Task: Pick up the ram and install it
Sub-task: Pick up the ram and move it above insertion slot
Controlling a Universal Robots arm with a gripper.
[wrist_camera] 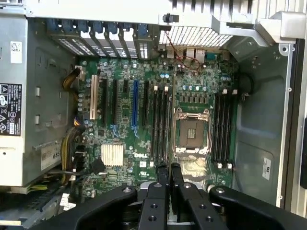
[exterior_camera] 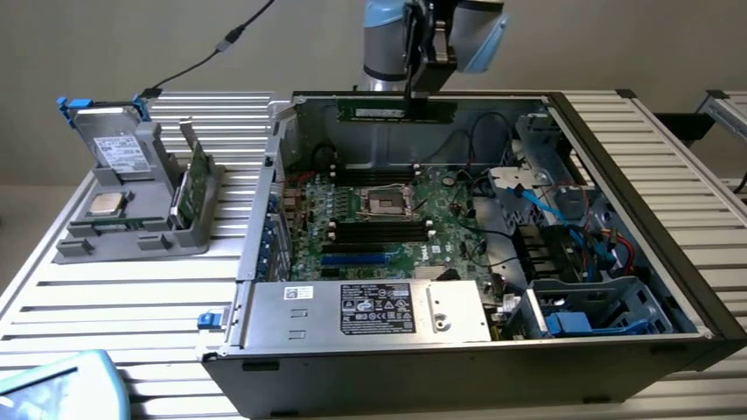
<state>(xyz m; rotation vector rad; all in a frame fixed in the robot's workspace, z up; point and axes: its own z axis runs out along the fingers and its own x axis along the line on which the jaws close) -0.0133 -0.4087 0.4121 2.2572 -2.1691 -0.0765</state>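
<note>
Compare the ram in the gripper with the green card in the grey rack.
The ram is a long narrow stick; the green card is broader. The ram hangs level in the gripper above the open case; the green card stands on edge in the grey rack. Both are green circuit boards.

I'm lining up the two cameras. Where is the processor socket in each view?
Exterior view: processor socket at the case's middle, between two banks of black memory slots.
Wrist view: processor socket between the same memory slots.
Shared landmark: the blue slot.
</note>
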